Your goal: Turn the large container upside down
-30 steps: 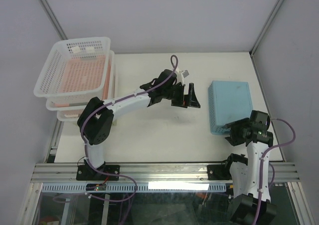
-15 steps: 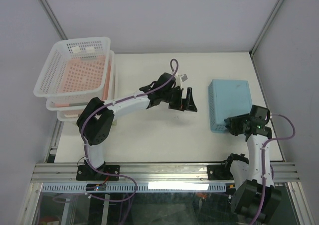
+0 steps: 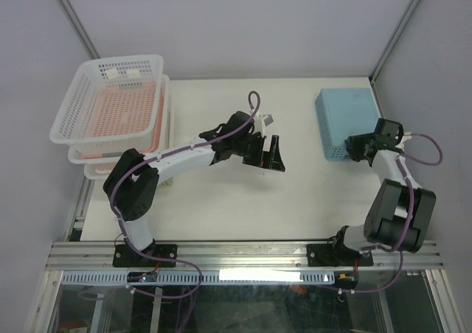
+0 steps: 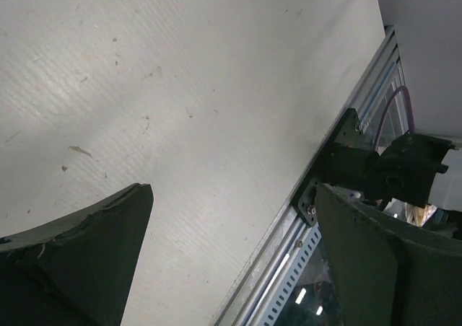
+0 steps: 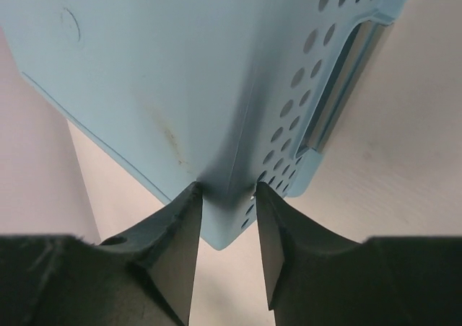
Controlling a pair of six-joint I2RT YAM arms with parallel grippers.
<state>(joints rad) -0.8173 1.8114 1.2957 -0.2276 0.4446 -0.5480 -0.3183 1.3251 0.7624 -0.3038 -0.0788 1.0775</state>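
The large white basket [image 3: 71,108] is stacked upright at the counter's [image 3: 221,200] far-left edge, untouched. The left hand [image 3: 271,153] is held apart, seemingly ready for it; the right hand [image 5: 227,218] is clamped on a blue basket's [image 3: 345,116] corner.

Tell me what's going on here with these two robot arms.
The right claw is closed on a corner of the blue bin, which lies upside down at the far right of the table. The left claw hangs open above the middle of the table, holding nothing. The big white basket sits upright on top of a stack of baskets at the far left, and neither arm is touching it.
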